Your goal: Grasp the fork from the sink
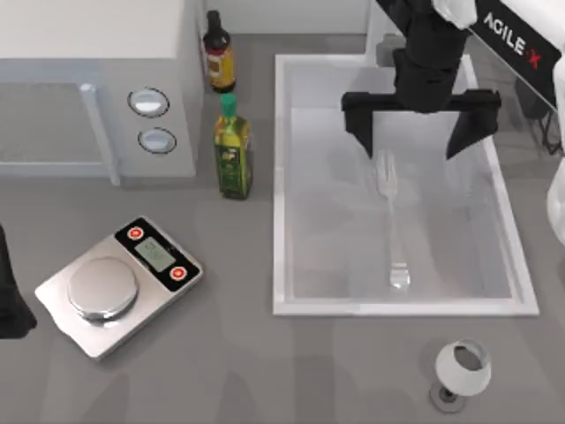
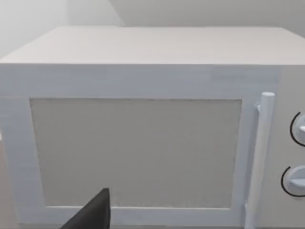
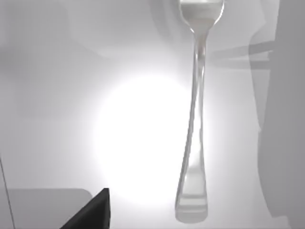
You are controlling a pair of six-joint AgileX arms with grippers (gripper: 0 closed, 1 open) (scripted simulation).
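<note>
The fork [image 1: 391, 221] lies flat on the bottom of the sink [image 1: 281, 177]. The right claw [image 1: 420, 132], fingers spread wide, hovers over its tines. The left claw [image 1: 11, 300] sits at the desk's left edge; its fingers cannot be made out.

**Soft, even light with one hot spot**

We see flat, bright, diffuse light from above. The sink [image 1: 284, 177] has a pale glossy bottom; in our right wrist view a large white glare blooms on it beside the fork [image 3: 195, 124], washing out detail. Shadows are faint and soft-edged. The microwave [image 2: 143, 138] is evenly lit.
</note>
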